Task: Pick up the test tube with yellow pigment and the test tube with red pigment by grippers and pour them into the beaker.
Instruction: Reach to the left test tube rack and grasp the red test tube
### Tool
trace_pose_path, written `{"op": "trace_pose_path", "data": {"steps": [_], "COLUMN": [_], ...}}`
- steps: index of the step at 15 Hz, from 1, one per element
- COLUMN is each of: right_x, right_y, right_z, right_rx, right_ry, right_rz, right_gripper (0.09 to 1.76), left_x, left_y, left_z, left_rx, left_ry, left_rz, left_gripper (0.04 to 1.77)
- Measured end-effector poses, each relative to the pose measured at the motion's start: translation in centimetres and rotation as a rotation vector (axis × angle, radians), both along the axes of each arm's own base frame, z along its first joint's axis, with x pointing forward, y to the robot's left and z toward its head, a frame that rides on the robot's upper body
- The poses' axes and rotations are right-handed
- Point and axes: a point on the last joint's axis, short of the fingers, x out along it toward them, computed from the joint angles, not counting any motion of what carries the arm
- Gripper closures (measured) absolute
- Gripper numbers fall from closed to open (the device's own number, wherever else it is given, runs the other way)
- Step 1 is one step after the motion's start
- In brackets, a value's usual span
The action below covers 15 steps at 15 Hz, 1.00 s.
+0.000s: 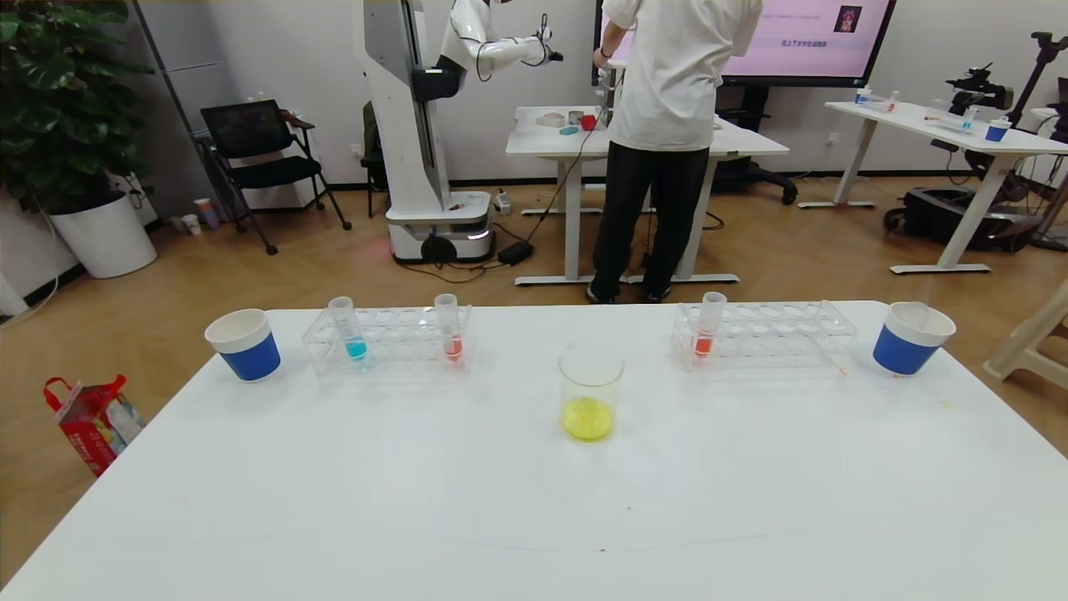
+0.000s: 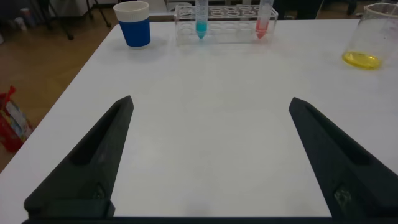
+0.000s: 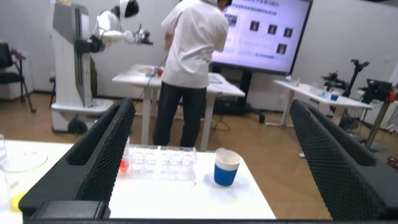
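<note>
The beaker (image 1: 591, 392) stands at the table's middle with yellow liquid in its bottom. The test tube with red pigment (image 1: 450, 327) stands upright in the left clear rack (image 1: 392, 355), beside a blue-liquid tube (image 1: 349, 328). A more orange tube (image 1: 709, 324) stands in the right rack (image 1: 776, 335). The test tube with yellow pigment is out of view. Neither gripper shows in the head view. My left gripper (image 2: 210, 99) is open over bare table, well short of the red tube (image 2: 263, 18) and beaker (image 2: 371, 36). My right gripper (image 3: 211, 102) is open, high up and well short of the right rack (image 3: 160, 163).
A blue-and-white paper cup (image 1: 244, 344) sits at the far left of the table and another (image 1: 911, 337) at the far right. A person (image 1: 667, 142) stands at a desk beyond the table's far edge. A red bag (image 1: 93, 421) lies on the floor left.
</note>
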Motion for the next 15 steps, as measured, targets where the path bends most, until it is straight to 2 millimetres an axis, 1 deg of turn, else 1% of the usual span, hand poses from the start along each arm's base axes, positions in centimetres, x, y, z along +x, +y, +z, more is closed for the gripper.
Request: {"op": "trace_pose_path", "data": {"steps": [1,3,4,6,9,10,11,12,15], "right_x": [-1.3,-2.3,-2.6,-3.1,-4.5,-4.7,-4.7,-4.4,-2.6], "right_y": [-0.1,-0.2,-0.1,0.1,0.3,0.3,0.3,0.3,0.4], "right_z": [0.7,0.6,0.3,-0.9,-4.0,-5.2,-5.9,-6.9,-10.3], "right_rx": [0.004,-0.008,-0.013,-0.030,-0.056,-0.059,-0.058,-0.053,-0.045], "right_ry": [-0.080,-0.114,-0.116,-0.062,0.066,0.102,0.102,0.106,0.172], "right_rz": [-0.014,-0.036,-0.051,-0.065,-0.027,-0.014,-0.009,-0.004,0.025], "right_gripper": [0.11,0.11,0.11,0.11,0.11,0.11,0.11,0.11,0.11], "left_x": [0.0,0.0,0.0,0.0,0.0,0.0,0.0,0.0,0.0], "left_y": [0.0,0.0,0.0,0.0,0.0,0.0,0.0,0.0,0.0], "left_z": [0.0,0.0,0.0,0.0,0.0,0.0,0.0,0.0,0.0], "left_rx": [0.000,0.000,0.000,0.000,0.000,0.000,0.000,0.000,0.000], "left_ry": [0.000,0.000,0.000,0.000,0.000,0.000,0.000,0.000,0.000], "left_rz": [0.000,0.000,0.000,0.000,0.000,0.000,0.000,0.000,0.000], "left_gripper": [0.07,0.07,0.07,0.07,0.07,0.07,0.07,0.07,0.07]}}
